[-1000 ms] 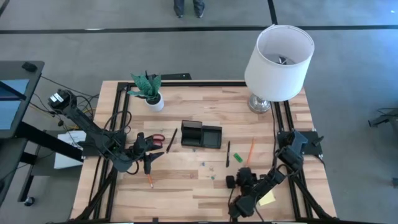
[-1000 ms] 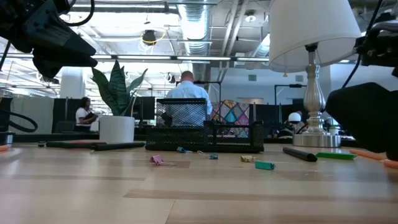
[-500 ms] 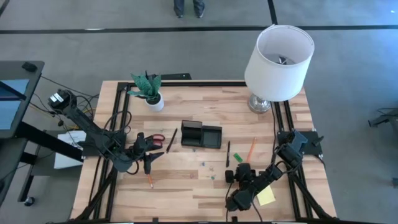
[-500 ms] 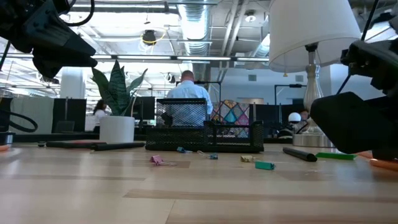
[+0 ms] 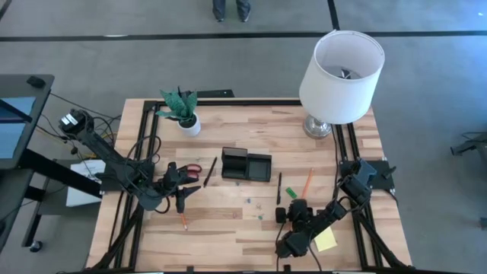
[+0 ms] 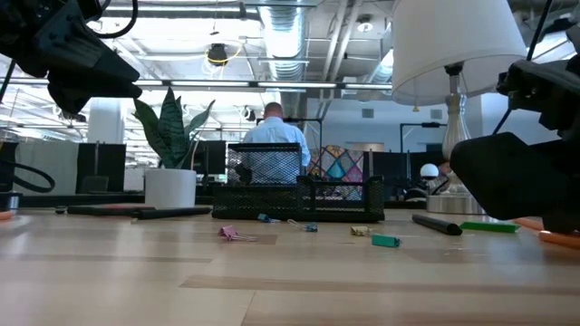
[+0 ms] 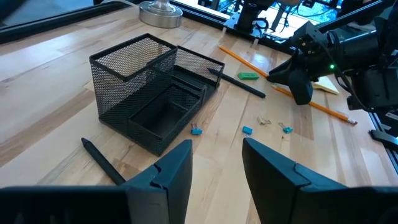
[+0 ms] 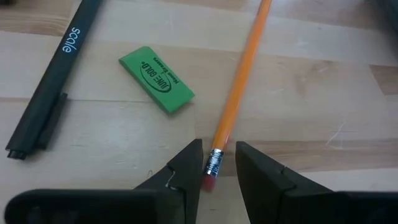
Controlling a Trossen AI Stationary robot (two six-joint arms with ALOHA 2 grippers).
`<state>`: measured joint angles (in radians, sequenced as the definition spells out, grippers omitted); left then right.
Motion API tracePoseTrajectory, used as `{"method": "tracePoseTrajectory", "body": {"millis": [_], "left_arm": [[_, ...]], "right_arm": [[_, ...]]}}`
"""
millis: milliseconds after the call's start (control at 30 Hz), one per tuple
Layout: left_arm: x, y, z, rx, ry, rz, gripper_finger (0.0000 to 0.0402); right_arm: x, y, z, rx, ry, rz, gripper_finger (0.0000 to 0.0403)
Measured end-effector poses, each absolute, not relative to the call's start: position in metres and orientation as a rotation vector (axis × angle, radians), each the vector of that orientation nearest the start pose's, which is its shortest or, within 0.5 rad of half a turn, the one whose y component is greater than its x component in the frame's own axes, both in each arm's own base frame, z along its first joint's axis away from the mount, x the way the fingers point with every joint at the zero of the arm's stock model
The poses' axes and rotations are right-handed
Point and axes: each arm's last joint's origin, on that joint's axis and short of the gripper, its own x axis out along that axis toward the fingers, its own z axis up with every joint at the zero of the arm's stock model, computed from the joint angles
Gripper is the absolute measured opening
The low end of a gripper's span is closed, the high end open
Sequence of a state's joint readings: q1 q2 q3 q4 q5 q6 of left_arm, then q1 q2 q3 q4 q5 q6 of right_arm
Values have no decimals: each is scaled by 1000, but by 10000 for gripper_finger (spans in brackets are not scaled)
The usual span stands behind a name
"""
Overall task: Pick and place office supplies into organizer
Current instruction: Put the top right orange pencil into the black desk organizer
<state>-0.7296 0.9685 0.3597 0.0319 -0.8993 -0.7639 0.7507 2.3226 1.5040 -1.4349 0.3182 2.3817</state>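
table [image 5: 228, 217] (right gripper [image 8: 216, 163] straddles pencil [image 8: 239, 81])

A: Pale butcher-block table [image 5: 228, 217], black frame rails down both sides. Grey floor [image 5: 426, 84] all around, dark seam lines across it.

B: On the table besides the work items?

A: White-shaded lamp [image 5: 341, 76] on a metal base at the far right corner, potted green plant [image 5: 183, 110] in a white pot at far left.

B: Beyond the table?

A: Dark desk [image 5: 19, 114] off the left edge. Feet of a person [image 5: 230, 9] at the far side. At table height: open office, exposed ducts and strip lights [image 6: 272, 83] overhead, person in a light shirt [image 6: 275, 136] seen from behind, colourful patterned panel [image 6: 340, 165] beside.
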Motion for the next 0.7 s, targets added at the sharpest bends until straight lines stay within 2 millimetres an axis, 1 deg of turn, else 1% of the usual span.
{"method": "tracePoseTrajectory", "body": {"millis": [200, 400, 500, 700], "left_arm": [[147, -101, 183, -332, 305, 301, 137], [147, -101, 183, -331, 304, 303, 137], [147, -101, 183, -331, 304, 303, 137], [148, -101, 183, -332, 304, 302, 137]], "right_arm": [[263, 233, 84, 512, 873, -1604, 97], [264, 238, 87, 508, 877, -1594, 96], [266, 242, 90, 534, 882, -1580, 86], [276, 251, 98, 616, 899, -1539, 49]]}}
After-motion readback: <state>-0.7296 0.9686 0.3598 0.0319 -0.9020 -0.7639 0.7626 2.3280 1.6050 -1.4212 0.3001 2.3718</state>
